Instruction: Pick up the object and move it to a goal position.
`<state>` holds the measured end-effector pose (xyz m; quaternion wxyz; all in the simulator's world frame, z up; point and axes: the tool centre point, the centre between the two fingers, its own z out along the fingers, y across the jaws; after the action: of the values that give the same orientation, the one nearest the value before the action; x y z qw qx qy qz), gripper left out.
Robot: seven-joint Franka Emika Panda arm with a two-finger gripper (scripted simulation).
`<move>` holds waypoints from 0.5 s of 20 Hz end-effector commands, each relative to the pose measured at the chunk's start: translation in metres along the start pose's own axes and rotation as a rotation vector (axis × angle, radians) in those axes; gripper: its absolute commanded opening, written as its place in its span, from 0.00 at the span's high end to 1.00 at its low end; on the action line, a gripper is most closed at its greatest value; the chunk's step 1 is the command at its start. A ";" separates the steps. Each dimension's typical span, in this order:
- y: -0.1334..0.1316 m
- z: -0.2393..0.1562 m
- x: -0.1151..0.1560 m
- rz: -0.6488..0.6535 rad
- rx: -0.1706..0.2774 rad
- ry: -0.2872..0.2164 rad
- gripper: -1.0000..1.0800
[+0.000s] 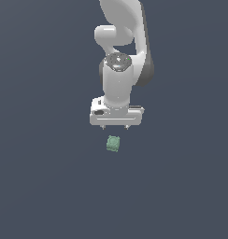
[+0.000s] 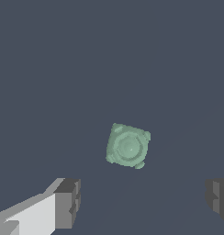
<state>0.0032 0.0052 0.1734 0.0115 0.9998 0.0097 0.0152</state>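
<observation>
The object (image 1: 113, 144) is a small pale green block lying on the dark grey floor, a round mark on its upper face. In the wrist view the object (image 2: 128, 145) sits slightly turned, its corners off square with the fingers. My white gripper (image 1: 115, 127) hangs just above it in the exterior view, pointing down, fingers spread wide. The wrist view shows the gripper (image 2: 143, 202) open, with one dark pad (image 2: 68, 202) and the other pad (image 2: 218, 197) far apart and nothing between them. The block lies clear of both pads.
The white arm (image 1: 120, 42) rises behind the gripper to the frame's upper edge. A flat dark grey floor (image 1: 41, 186) surrounds the block on all sides, with no other objects in view.
</observation>
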 end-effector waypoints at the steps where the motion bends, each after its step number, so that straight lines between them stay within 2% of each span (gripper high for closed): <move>1: 0.000 0.000 0.000 0.000 0.000 0.000 0.04; 10: -0.022 -0.006 -0.001 -0.016 0.035 0.003 0.04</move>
<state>0.0023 0.0230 0.1783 -0.0026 0.9997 0.0165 0.0164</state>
